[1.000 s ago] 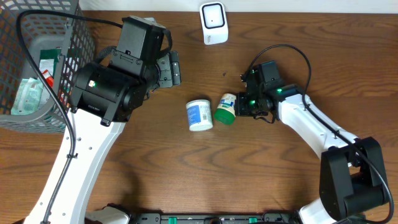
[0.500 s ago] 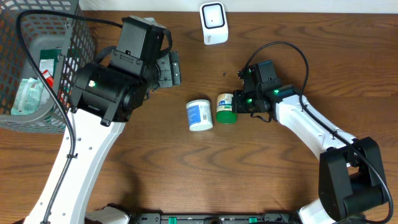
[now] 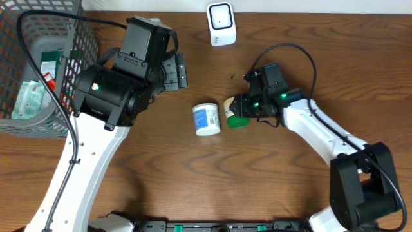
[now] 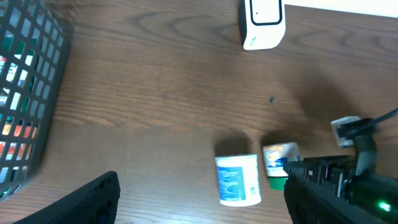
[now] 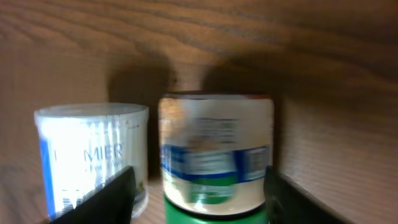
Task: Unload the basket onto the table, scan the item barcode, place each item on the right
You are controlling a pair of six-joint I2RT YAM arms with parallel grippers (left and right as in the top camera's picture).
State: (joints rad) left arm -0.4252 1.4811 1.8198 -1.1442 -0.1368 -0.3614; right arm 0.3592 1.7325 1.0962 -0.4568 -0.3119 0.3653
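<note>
Shows the right gripper (image 5: 198, 175) with its fingers parted and lowered on either side of a small white plastic bottle with a green cap (image 5: 216, 155); places that bottle on its side on the brown wooden table (image 3: 193, 174), squarely between the two fingers, green cap towards the wrist and base pointing out past the fingertips; leaves a sliver of space at the finger on the tub's side (image 5: 99, 199); gives no clear answer on whether the other finger (image 5: 292, 202) touches the bottle's flank; renders the blue-and-white label as a blur, with no barcode legible.

Sets a squat white tub with a blue printed label (image 3: 206, 119) just outside the right gripper's fingers, just beside the bottle and likewise down on the wood.

Catches the left gripper (image 3: 174, 72) held above the table, well apart from both containers, fingers spread wide and gripping nothing; looks down between them onto bare wood, with the tub and bottle low in that view.

Puts a white boxy scanner with a dark-rimmed window (image 3: 221, 24) far out ahead of the left fingertips, near the table's far edge and well apart from the bottle.

Places a grey plastic basket (image 3: 74, 45), stuffed with packets, off to the left of those fingers.
</note>
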